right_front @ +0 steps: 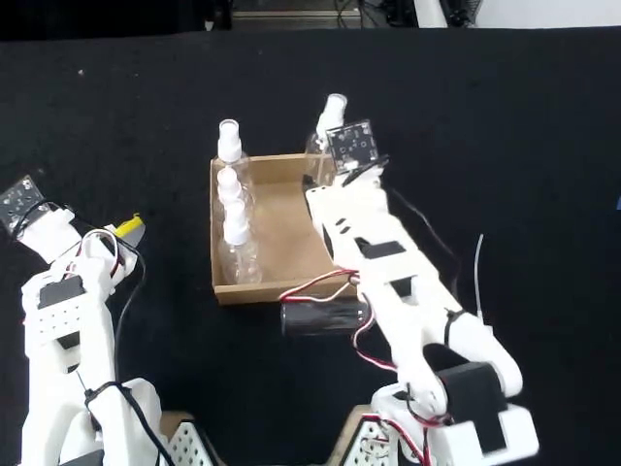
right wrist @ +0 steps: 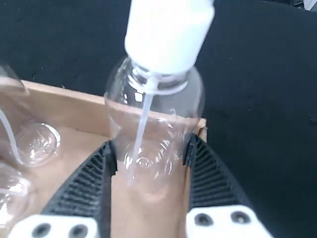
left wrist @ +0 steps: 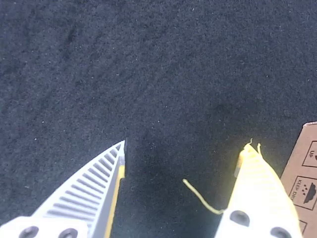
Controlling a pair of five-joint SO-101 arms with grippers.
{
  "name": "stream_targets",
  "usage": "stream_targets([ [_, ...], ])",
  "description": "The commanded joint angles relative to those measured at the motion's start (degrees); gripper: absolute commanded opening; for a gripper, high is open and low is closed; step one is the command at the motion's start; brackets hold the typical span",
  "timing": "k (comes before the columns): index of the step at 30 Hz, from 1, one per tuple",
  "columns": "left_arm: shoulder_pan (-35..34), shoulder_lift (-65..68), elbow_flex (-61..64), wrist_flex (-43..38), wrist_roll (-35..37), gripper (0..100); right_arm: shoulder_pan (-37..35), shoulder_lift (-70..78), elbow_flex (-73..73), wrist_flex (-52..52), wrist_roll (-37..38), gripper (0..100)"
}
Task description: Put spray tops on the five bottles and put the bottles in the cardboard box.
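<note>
Three boxed bottles [right_front: 240, 260] (fourth [right wrist: 154, 104] in pincer [right wrist: 149, 147])

Black fabric-covered surface [right_front: 505, 116], flecked with lint. Beyond its far edge lie dark cables [right_front: 388, 12] and a white strip [right_front: 543, 12].

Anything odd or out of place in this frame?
A thin white tube lies loose on the cloth beside the right arm, away from the box. A yellow strand dangles off the left gripper.

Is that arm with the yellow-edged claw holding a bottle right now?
No: the left claw stands open above the bare black table, with no bottle in it.
</note>
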Motion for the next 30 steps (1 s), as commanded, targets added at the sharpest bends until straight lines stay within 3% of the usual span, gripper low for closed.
stream_targets([
  [1,0.04,-0.70,-1.27,-1.05,-0.44,34,-0.88,3.21,-2.77,-2.90,0.35,9.2],
  [16,-0.04,-0.70,-1.27,-1.05,-0.44,34,-1.23,6.20,-4.26,-2.81,0.35,9.8],
  [23,-0.13,-0.70,-1.27,-1.05,-0.44,34,-1.32,6.11,-4.26,-2.73,0.35,23.4],
  [30,-0.13,-0.70,-1.27,-1.05,-0.44,34,-2.64,6.11,-4.00,-2.73,0.44,23.0],
])
